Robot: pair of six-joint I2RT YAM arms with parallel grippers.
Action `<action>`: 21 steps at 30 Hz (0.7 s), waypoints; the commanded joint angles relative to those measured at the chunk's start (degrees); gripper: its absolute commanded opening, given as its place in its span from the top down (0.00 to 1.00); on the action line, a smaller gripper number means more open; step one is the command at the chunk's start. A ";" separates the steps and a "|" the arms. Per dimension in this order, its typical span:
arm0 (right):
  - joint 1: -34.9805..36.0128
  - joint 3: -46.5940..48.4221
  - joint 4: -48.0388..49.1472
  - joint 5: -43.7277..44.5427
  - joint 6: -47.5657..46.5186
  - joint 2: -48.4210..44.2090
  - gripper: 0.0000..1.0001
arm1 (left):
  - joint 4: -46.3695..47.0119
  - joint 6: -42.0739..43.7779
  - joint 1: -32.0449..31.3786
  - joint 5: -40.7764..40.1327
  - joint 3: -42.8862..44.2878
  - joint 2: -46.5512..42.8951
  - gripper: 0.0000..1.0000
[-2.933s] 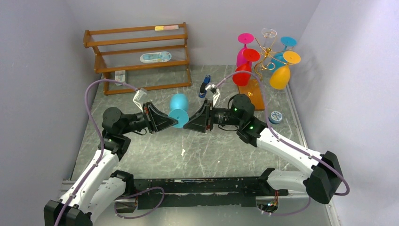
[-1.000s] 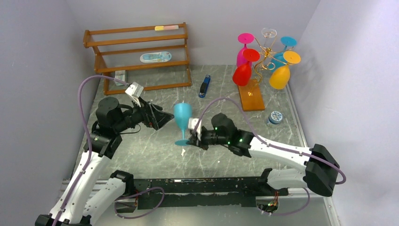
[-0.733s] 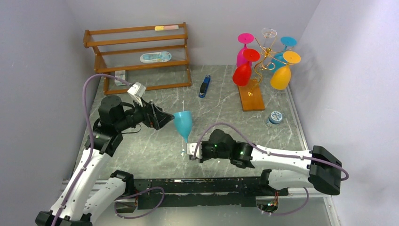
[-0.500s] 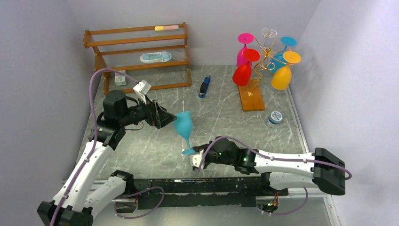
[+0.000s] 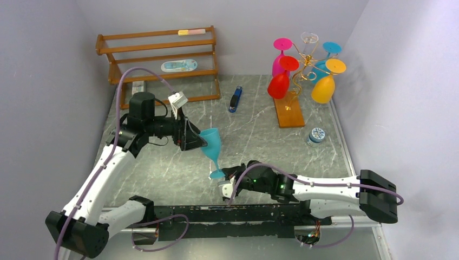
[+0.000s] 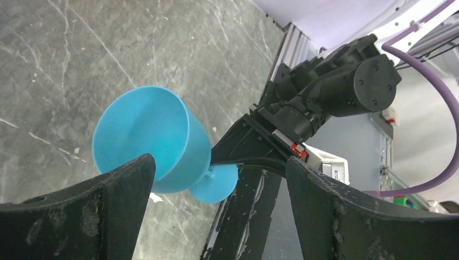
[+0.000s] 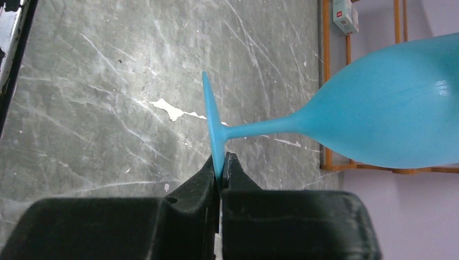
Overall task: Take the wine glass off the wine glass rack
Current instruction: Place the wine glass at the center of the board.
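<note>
The blue glass is off the rack and tilts over the middle of the table. The right gripper pinches the rim of its foot, fingers shut tight on it. The left gripper stands wide with the bowl just beyond its fingertips; whether they touch it I cannot tell. Five other glasses hang on the rack, far right. The packet on the shelf bears print too small to read.

Bare tabletop separates the tilted blue glass from the stapler, gold rack and wooden shelf lining the back.
</note>
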 commanded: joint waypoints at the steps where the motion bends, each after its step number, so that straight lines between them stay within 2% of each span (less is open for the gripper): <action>1: 0.64 -1.89 4.09 0.34 -2.91 0.02 1.00 | -9.95 8.26 -1.42 -0.12 5.37 3.17 0.06; 4: 0.71 -2.17 4.34 0.59 -3.73 -0.31 1.00 | -10.50 8.74 -2.83 1.49 6.32 4.91 0.07; 11: 0.87 -2.17 4.04 -0.02 -4.90 -0.23 1.00 | -12.41 8.75 -10.93 -4.52 7.48 8.00 0.12; 17: 0.88 -2.32 3.25 0.10 -5.36 -0.52 1.00 | -11.91 8.75 -12.41 -5.54 8.07 8.83 0.28; 21: 0.86 -2.62 2.43 1.35 -5.98 -1.52 1.00 | -15.37 12.57 -12.60 -5.23 10.05 10.33 0.46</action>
